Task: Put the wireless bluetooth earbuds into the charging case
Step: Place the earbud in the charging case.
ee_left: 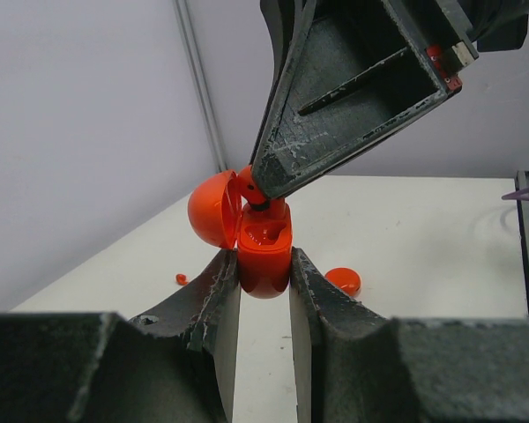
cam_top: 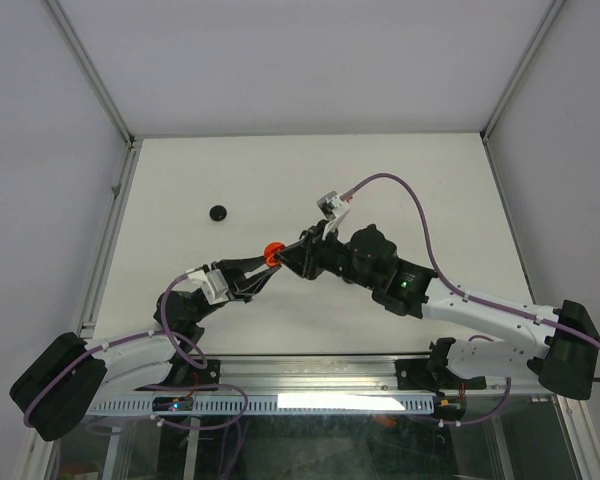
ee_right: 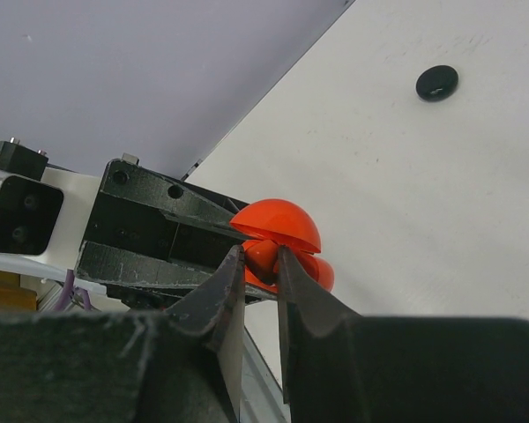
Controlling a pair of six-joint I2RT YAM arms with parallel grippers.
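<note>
The right end effector [ee_right: 260, 256] has its fingers pinched together on a small red piece that I take to be a red earbud [ee_right: 263, 261]. It holds that piece directly over the open mouth of the charging case [ee_left: 264, 257]. The left end effector [ee_left: 264, 264] is clamped on the case's lower body, one finger on each side. The case stands upright and clear of the surface [cam_top: 380, 180]. Its domed lid [ee_left: 214, 210] is swung back on the hinge, to the side of the case away from the right arm. The earbud's tip appears to touch the case's inner well, though the black fingertip hides whether it is seated.

The earbud is tiny, light, hard and glossy, so it could twist or squirt out of a pinch. It is best held across its thicker bulb, leaving the curved stem free to enter the well. The case is a smooth, stiff shell. The hold low on its body looks right, since it leaves the rim and hinge unobstructed. Pressing down hard could make the case slide between the fingers.

Beyond the case, a red disc [ee_left: 343, 280] lies on the surface. A black disc [cam_top: 218, 213] sits well apart from the case. A tiny red piece [ee_left: 181, 278] lies near the case on its lid side, too small to identify.
</note>
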